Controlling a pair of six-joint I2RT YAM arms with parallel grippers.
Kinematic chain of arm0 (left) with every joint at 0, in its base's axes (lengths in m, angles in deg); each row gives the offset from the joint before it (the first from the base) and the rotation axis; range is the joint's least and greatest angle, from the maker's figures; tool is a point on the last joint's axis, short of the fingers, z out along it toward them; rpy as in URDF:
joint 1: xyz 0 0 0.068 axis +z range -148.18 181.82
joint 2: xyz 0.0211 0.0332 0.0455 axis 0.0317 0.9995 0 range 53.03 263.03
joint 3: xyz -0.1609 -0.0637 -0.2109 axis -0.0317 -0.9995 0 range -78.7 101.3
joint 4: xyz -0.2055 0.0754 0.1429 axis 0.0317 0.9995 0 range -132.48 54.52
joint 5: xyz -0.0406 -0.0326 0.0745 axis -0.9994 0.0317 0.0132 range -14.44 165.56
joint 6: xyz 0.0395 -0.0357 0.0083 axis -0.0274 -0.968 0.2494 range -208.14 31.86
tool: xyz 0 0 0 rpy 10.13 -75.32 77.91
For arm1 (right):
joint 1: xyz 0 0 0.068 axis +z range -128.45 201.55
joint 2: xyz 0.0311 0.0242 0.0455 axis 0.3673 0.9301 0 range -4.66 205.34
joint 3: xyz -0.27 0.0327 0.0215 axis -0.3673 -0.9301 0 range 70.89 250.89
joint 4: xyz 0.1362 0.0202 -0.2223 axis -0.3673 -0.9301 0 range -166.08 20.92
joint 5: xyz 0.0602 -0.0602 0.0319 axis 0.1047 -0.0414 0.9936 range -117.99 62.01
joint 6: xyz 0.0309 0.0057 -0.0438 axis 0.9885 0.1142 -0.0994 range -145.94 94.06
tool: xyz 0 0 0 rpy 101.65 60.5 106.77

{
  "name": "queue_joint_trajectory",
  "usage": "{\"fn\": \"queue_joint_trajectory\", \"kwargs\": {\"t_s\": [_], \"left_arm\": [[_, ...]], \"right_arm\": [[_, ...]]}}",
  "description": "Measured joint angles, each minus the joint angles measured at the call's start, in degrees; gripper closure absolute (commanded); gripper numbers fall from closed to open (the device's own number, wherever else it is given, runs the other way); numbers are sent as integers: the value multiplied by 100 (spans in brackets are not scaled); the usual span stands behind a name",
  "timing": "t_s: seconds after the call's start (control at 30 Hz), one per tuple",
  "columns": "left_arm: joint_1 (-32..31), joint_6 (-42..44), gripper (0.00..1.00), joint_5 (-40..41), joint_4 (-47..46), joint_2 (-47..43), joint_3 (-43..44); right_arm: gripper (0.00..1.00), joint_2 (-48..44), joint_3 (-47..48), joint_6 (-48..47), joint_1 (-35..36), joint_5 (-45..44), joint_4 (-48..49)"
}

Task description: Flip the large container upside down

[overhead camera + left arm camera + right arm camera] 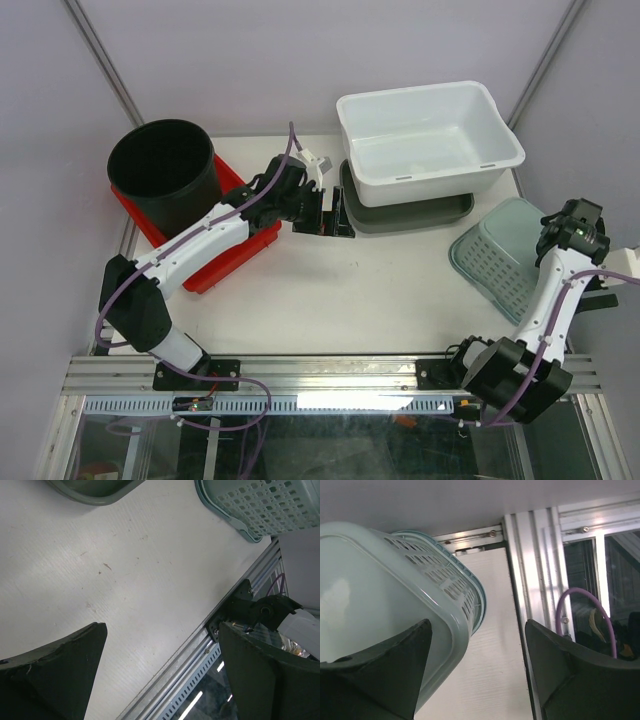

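The large white tub (430,140) stands upright at the back of the table, resting on a grey-green tray (400,212). My left gripper (325,212) is open and empty, just left of that tray's near corner; in the left wrist view (162,670) its jaws stand wide apart over bare table, with the tray's edge (95,490) at the top. My right gripper (572,228) is open and empty over the right edge of an overturned pale green basket (505,255). In the right wrist view (477,670) the basket (380,605) lies beside the left finger.
A black round bucket (165,175) stands on a red tray (225,250) at the back left. The basket also shows in the left wrist view (265,505). The table's aluminium front rail (330,375) runs along the near edge. A grey wall stands close behind.
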Motion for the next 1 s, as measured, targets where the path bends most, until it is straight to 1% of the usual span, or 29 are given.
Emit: {"fn": "queue_joint_trajectory", "kwargs": {"t_s": [0.13, 0.37, 0.53, 0.63, 0.73, 0.83, 0.9, 1.0], "left_arm": [[0, 24, 1, -133, 4, 0, 0], [0, 116, 1, -245, 13, 20, 0], [0, 177, 1, -306, 20, 26, 0], [0, 186, 1, -306, 20, 61, 0], [0, 186, 1, -304, 22, 129, 4], [0, 184, 1, -297, 26, 186, 13], [0, 184, 1, -264, 50, 205, 35], [0, 184, 1, -133, 79, 208, 79]], "right_arm": [[23, -118, -9, 494, -4, -236, -542], [28, -496, -122, 769, -11, -116, -977], [32, -717, -15, 675, -22, 299, -1368], [34, -1110, 52, 326, -28, 662, -1320], [30, -1794, 46, -492, -35, 1410, -699], [31, -2527, -85, -1460, -13, 2924, 361], [31, -2691, -98, -1823, 11, 3851, 866], [37, -2557, -258, -2201, 37, 5145, 1624]]}}
